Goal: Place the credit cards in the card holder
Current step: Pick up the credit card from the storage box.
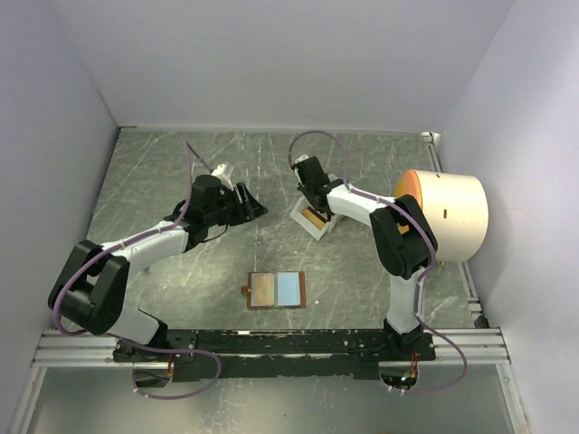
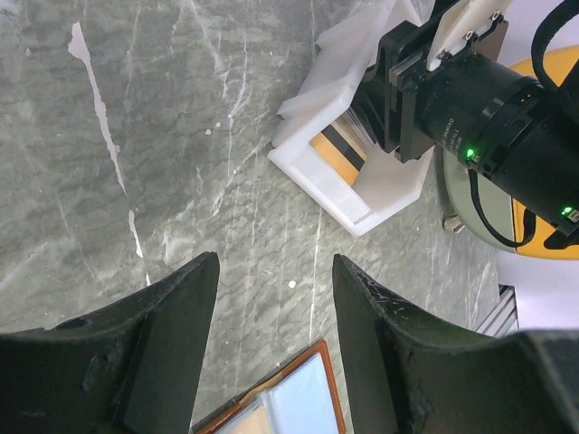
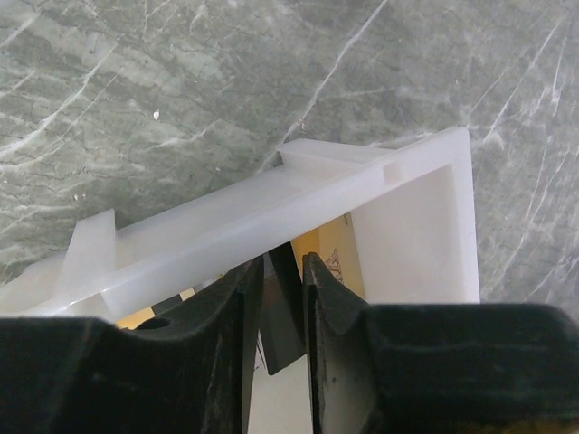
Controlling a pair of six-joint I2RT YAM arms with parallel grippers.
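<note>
The brown card holder (image 1: 277,289) lies open on the table's near middle, its clear pockets up; its corner shows in the left wrist view (image 2: 280,402). Orange-yellow credit cards (image 3: 339,253) lie in a small white tray (image 3: 271,208) at the table's middle right (image 1: 312,226). My right gripper (image 3: 285,267) reaches down into the tray, its jaws nearly together on a dark-looking card (image 3: 289,316) that stands on edge between them. My left gripper (image 2: 276,271) is open and empty, hovering over bare table to the left of the tray.
A large cream cylinder with an orange face (image 1: 448,215) stands at the right edge, just behind the right arm. White walls enclose the table on three sides. A black rail (image 1: 271,342) runs along the near edge.
</note>
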